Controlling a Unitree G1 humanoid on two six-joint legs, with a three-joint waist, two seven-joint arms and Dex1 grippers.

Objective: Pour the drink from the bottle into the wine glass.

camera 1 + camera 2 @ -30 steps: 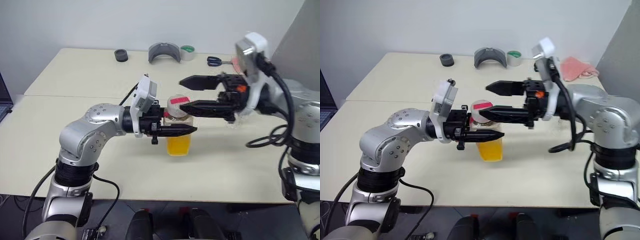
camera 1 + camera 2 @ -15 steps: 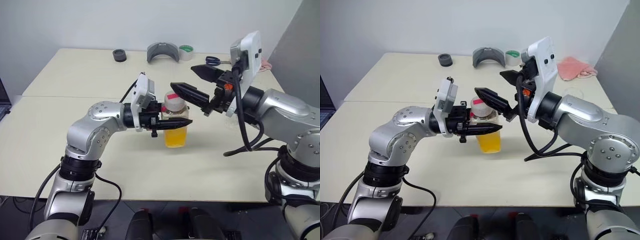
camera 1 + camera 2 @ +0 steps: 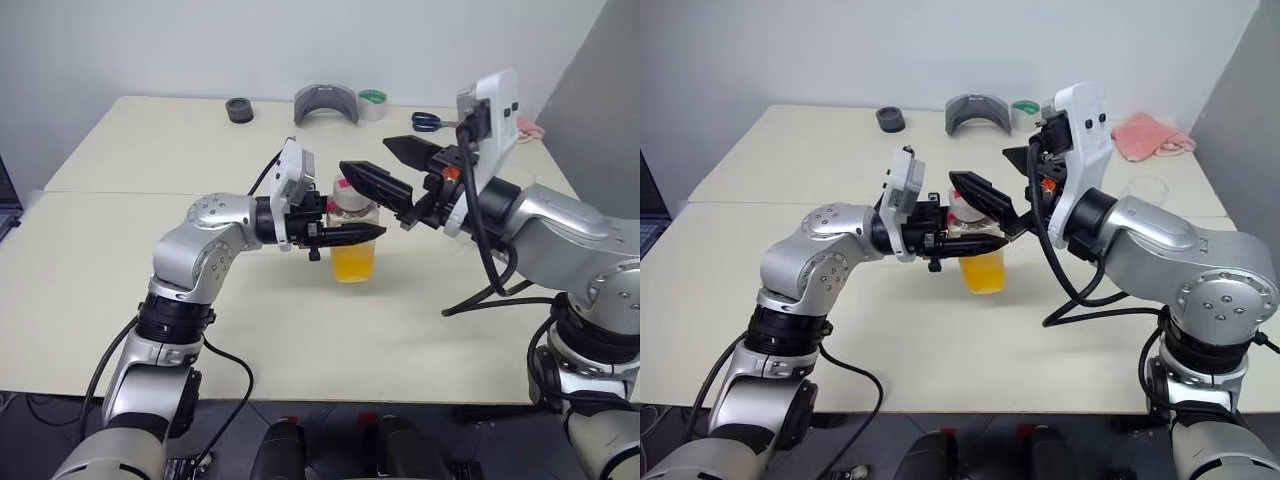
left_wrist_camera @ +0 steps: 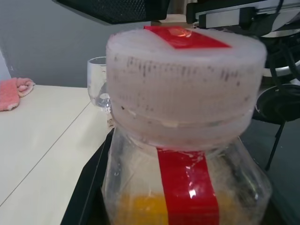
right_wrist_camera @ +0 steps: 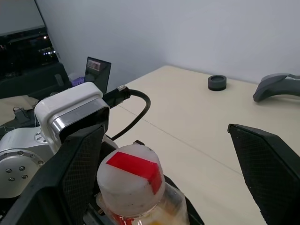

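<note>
A: Noted the bottle [image 3: 352, 240] held upright in the air, well above the table [image 3: 150, 160]. Long axis vertical, the white cap with red strip [image 5: 130, 179] on top, the drink [image 3: 354, 266] filling the lower part.

B: Left gripper [image 3: 345, 234]?

A: Came in level from the robot's left, fingers narrowed onto the bottle's shoulder just under the cap. Holding it, as far as I could judge. The left wrist view showed the cap and neck hard up against the lens.

B: And the right?

A: Right gripper [image 3: 385, 170] spread wide, nothing held. It pointed in from the right and sat a little above the cap. The near finger [image 3: 375, 183] hung over the cap; the far finger [image 3: 412, 151] stood off behind it. In the right wrist view the cap lay between the two pads, low down.

B: So the cap was still on.

A: Yes. My reading: the next move is unscrewing, and it turns on one thing. The cap lay just below and ahead of the open right jaws, on the bottle's upright axis. The right hand was the free one and close to the cap.

B: The wine glass [image 4: 98, 83]?

A: Seen past the bottle in the left wrist view, upright and empty, on the robot's right side of the table. Well apart from the bottle. A pink cloth [image 3: 1153, 137] lay beyond it.

B: Risk?

A: The twist could turn the bottle in the left grip.
</note>
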